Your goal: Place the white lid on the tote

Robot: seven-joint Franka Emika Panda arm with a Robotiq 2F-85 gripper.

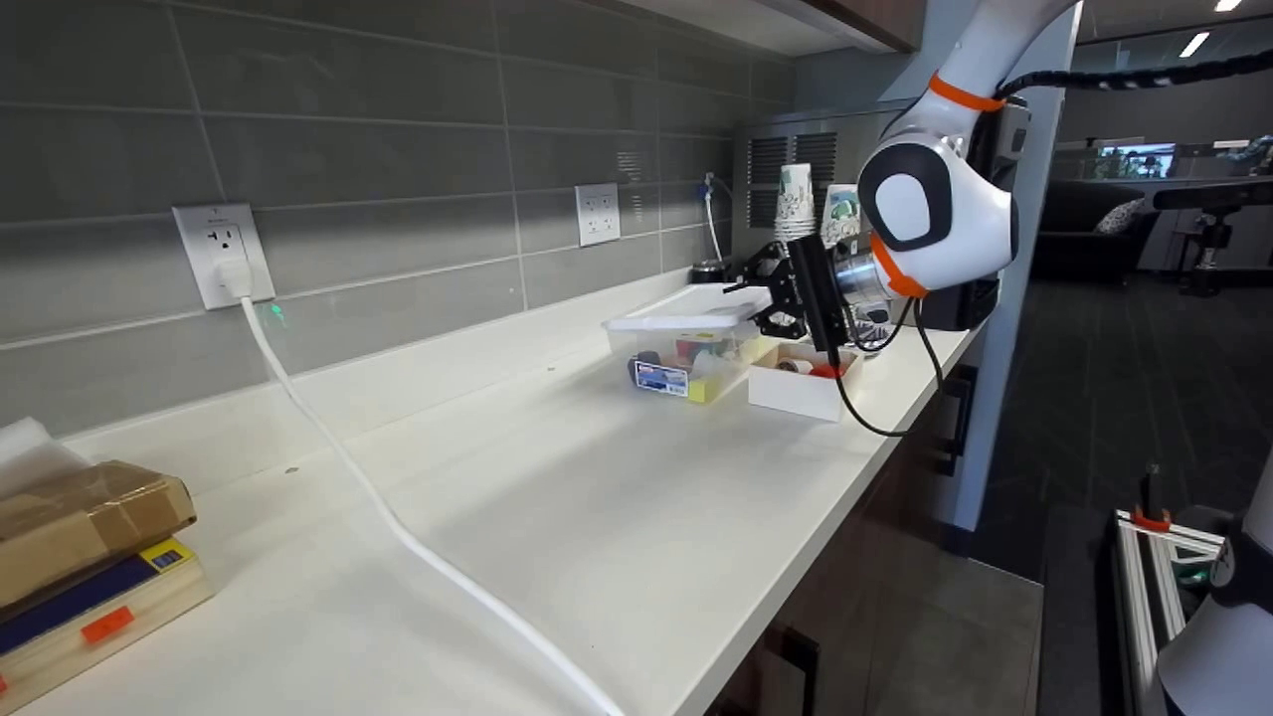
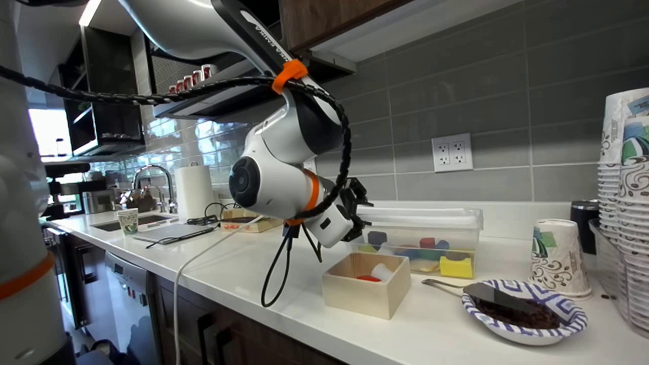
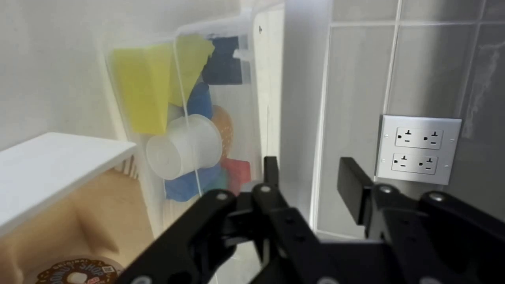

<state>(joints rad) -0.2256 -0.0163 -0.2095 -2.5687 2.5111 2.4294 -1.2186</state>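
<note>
The white, orange-banded arm is hanging over the white tabletop, its black gripper pointing sideways toward the grey tiled wall. The jaws are standing spread — wall is showing between them. The thin, rectangular, translucent white plastic lid is lying across the top of the clear rectangular plastic tote, just beside the gripper — whether they are touching I cannot tell.

We hold our Panda arm bent, the Robotiq tool roughly level, its black fingers parted one above the other.
</note>
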